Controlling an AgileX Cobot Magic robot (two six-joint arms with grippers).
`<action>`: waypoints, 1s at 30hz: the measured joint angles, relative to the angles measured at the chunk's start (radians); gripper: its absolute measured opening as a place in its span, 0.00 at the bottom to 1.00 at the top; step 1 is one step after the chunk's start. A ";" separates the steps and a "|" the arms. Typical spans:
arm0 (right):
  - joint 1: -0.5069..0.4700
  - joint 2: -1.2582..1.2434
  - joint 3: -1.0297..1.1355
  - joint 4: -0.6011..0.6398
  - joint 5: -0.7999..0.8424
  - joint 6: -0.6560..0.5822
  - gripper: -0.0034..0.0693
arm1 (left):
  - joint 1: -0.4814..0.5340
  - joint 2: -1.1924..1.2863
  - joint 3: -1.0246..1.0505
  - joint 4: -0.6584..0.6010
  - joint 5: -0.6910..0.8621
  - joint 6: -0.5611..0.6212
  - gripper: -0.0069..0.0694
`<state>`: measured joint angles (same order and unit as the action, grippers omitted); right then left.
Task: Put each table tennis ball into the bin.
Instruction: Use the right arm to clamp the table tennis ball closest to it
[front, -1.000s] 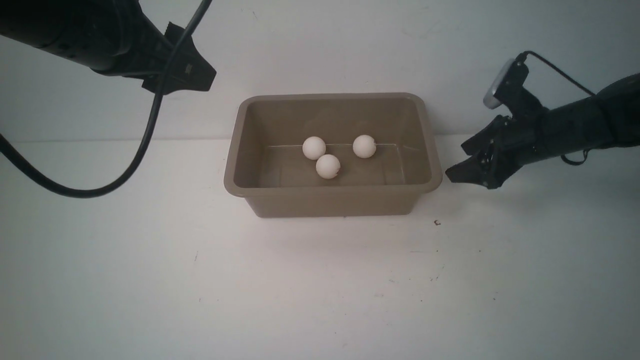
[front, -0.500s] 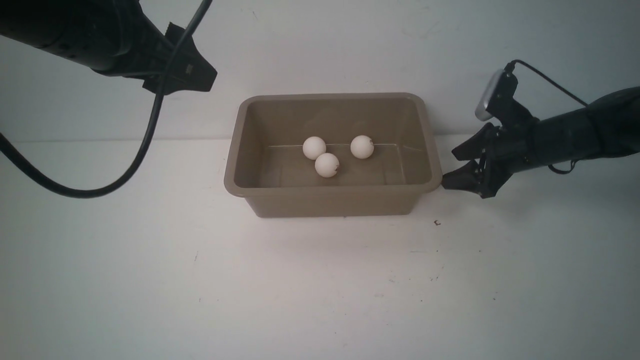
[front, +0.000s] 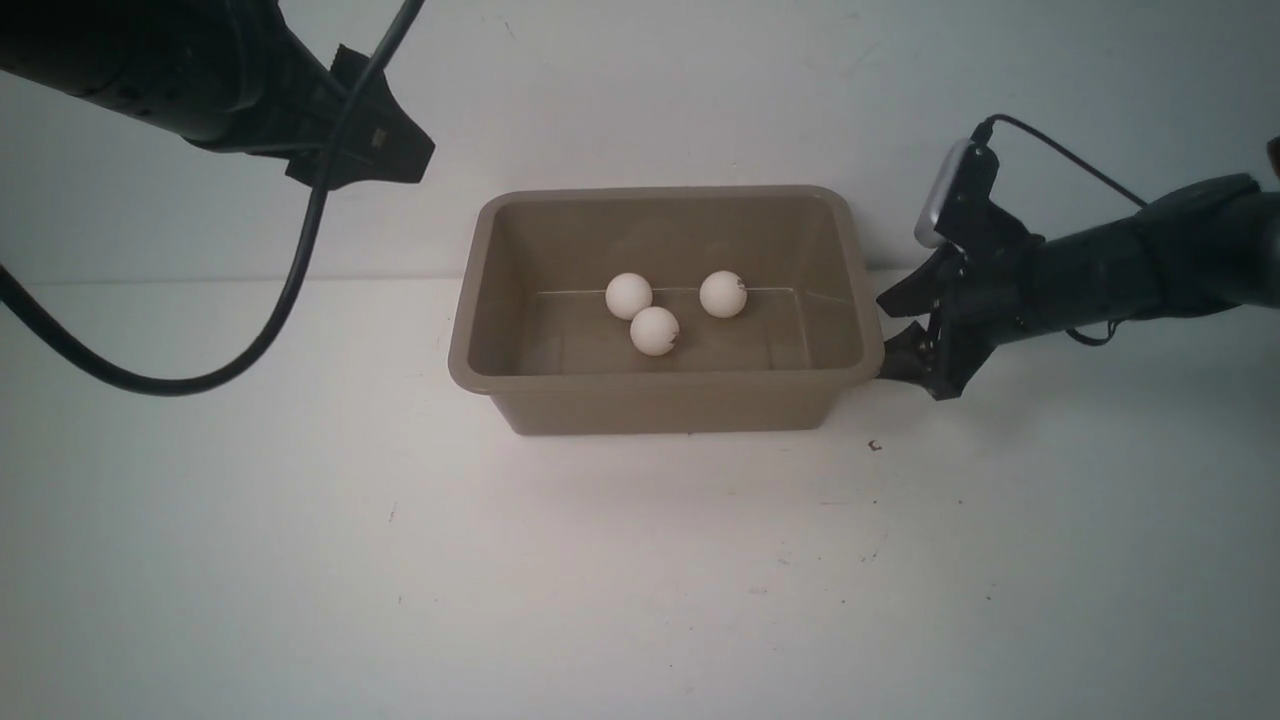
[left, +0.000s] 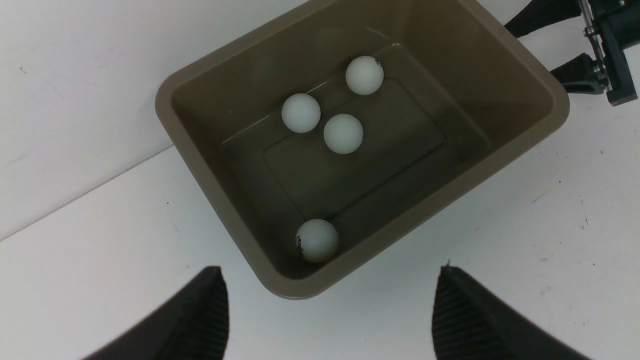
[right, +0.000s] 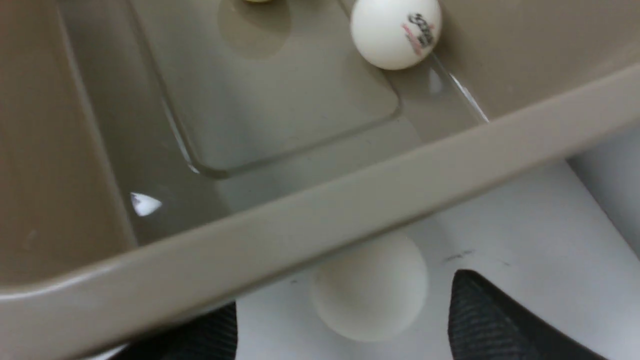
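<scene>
1. Progress: four balls lie in the bin (front: 665, 410). A cluster of three (left: 343, 133) sits near the back wall. The fourth ball (left: 317, 240) sits in the front-left corner, hidden from the front view by the near wall.
2. Outstanding: a loose ball (right: 370, 285) rests on the table (front: 640, 580) outside the bin, just beside the right wall and partly under the flared rim. The task is judged nearly complete, with one pick and one drop left.
3. Right gripper (front: 882, 337): low at the bin's right side, jaws spread wide and straddling the loose ball with a gap on each side. It grips nothing.
4. Left gripper (left: 330, 270): raised behind and to the left of the bin, jaws parted and empty.
5. Obstruction: the rim overhangs the loose ball and the wall is close. Finger room looks tight, so a closing finger may nudge the bin or squirt the ball away.
6. Surroundings: the left arm's cable (front: 300, 260) hangs well clear. A dark speck (front: 874, 445) lies on the table near the bin's front-right corner and is of no concern.
</scene>
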<state>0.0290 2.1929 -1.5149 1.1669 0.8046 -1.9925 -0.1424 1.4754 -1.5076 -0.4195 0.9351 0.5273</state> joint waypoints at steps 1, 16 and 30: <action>0.001 0.001 0.000 0.000 -0.002 -0.002 0.75 | 0.000 0.000 0.000 0.000 0.000 0.000 0.73; 0.005 0.057 -0.002 0.089 -0.008 -0.071 0.69 | 0.000 0.000 0.000 -0.021 0.000 0.000 0.73; 0.005 0.057 -0.002 0.169 -0.047 -0.140 0.68 | 0.000 0.000 0.000 -0.022 0.000 0.000 0.73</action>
<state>0.0339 2.2503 -1.5167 1.3362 0.7577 -2.1329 -0.1424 1.4754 -1.5076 -0.4412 0.9351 0.5273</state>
